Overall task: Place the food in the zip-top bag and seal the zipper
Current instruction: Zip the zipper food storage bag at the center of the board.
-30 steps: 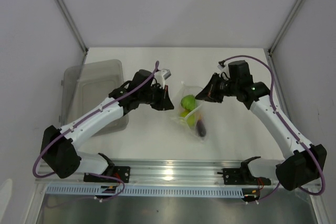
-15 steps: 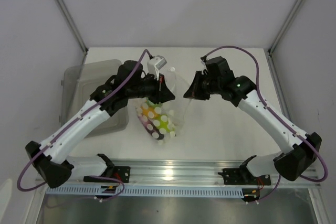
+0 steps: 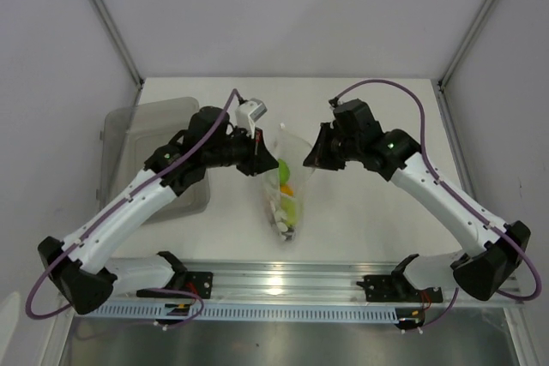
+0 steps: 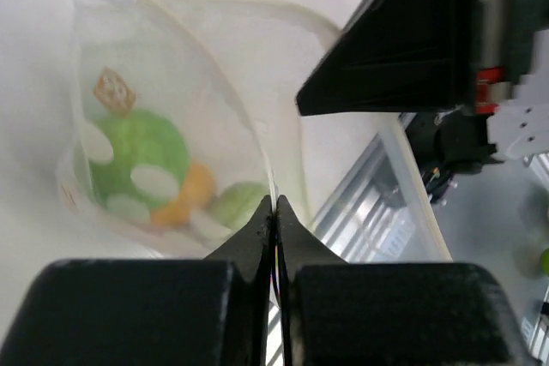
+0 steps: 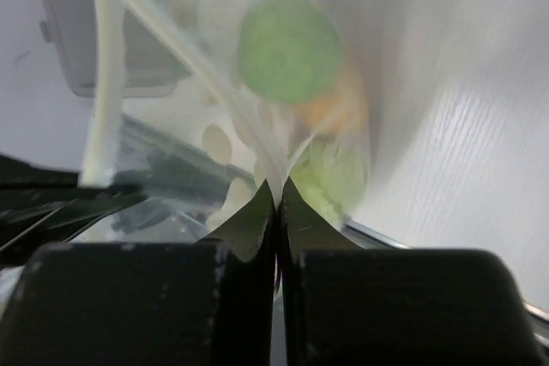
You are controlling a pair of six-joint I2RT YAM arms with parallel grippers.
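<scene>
The zip-top bag [image 3: 283,199], clear with pale dots, hangs off the table between both grippers. My left gripper [image 3: 264,163] is shut on the bag's left upper edge [image 4: 273,190]. Opposite it, my right gripper [image 3: 313,163] is shut on the other edge [image 5: 276,179]. Inside the bag lie the food pieces: a round green fruit [image 3: 283,168] [image 4: 137,165] [image 5: 287,45], an orange one [image 3: 290,186] [image 5: 343,100], a yellow-green pear [image 3: 292,208] [image 5: 336,173] and a dark eggplant [image 3: 286,231] at the bottom. The zipper strip [image 5: 101,83] runs along the mouth; I cannot tell whether it is pressed together.
A translucent grey bin [image 3: 154,139] stands on the table at the left, partly under the left arm. A metal rail [image 3: 283,285] runs along the table's near edge. White walls with metal posts enclose the back and sides.
The bag was already held up a second ago; it still hangs lifted between both shut grippers. The left gripper rose, and the food slid to the bag's bottom.
</scene>
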